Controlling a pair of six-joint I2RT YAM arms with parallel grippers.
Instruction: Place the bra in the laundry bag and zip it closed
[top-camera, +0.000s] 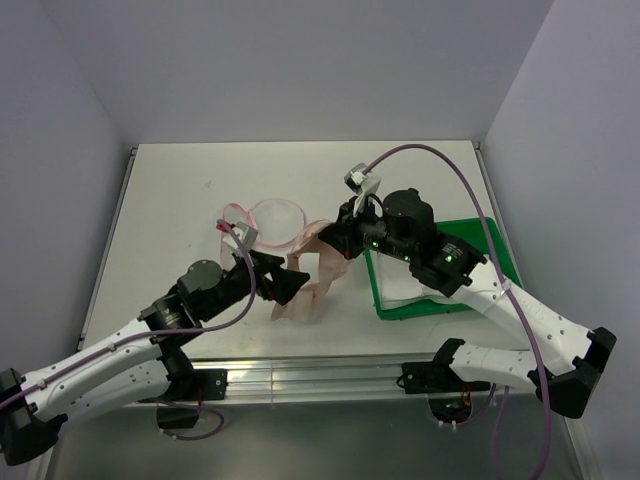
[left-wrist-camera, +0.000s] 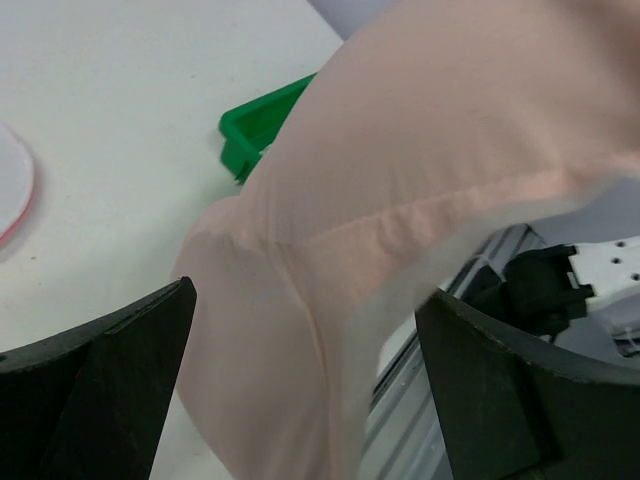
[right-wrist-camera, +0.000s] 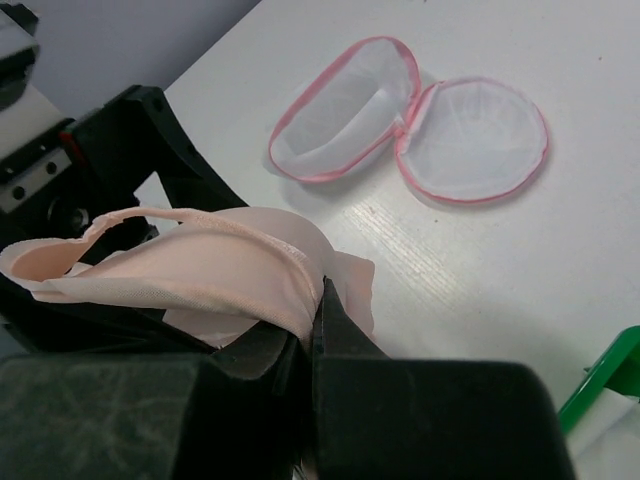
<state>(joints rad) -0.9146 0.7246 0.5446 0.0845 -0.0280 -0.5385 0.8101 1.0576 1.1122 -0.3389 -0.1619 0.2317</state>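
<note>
The pale peach bra (top-camera: 318, 272) hangs over the table's near middle, lifted at its upper end. My right gripper (top-camera: 338, 232) is shut on the bra's edge (right-wrist-camera: 300, 290). My left gripper (top-camera: 292, 283) is open, its black fingers (left-wrist-camera: 110, 370) either side of the hanging bra (left-wrist-camera: 400, 190), not closed on it. The laundry bag (top-camera: 272, 220) lies open behind, pink-rimmed white mesh; in the right wrist view both halves (right-wrist-camera: 410, 125) lie side by side, empty.
A green plastic tray (top-camera: 440, 275) with something white in it sits right of the bra, under my right arm; its corner shows in the left wrist view (left-wrist-camera: 262, 122). The table's front rail (top-camera: 330, 375) runs just below.
</note>
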